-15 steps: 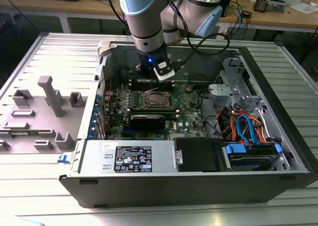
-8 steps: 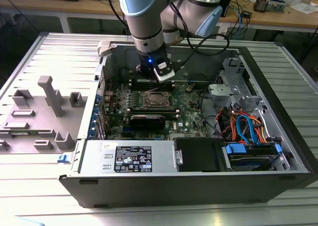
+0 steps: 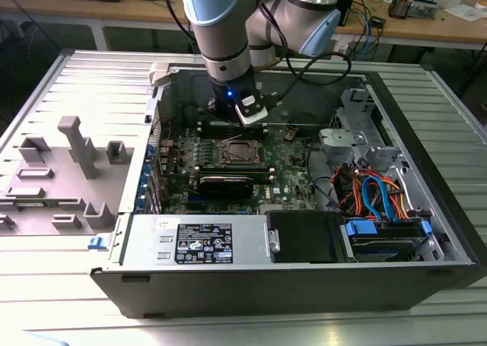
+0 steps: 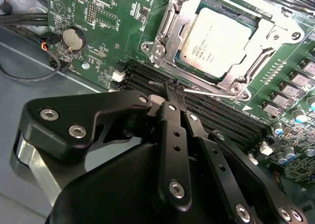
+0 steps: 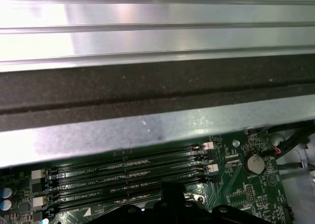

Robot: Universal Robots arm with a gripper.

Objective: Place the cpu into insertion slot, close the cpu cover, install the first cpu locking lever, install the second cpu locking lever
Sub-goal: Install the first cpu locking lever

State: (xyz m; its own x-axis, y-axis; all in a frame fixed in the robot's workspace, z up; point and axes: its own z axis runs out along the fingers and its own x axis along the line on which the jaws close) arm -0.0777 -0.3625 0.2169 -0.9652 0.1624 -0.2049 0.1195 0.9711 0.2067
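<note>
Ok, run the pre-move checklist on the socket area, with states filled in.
1. cpu lying flat inside its frame: ok.
2. cpu cover down around the chip: ok.
3. Thin wire locking lever along the cover's edge latched: cannot tell.
4. gripper fingertips together, right at that lever: ok; whether they pinch it, cannot tell.
5. Gripper off the memory slots: cannot tell.

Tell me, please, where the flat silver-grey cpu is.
In the second wrist view the cpu lies within the silver cover frame, beside black memory slots.

Cpu point(image 4: 220, 38) beneath cpu cover point(image 4: 165, 27), seemingly closed; memory slots point(image 4: 221, 116) alongside.
</note>
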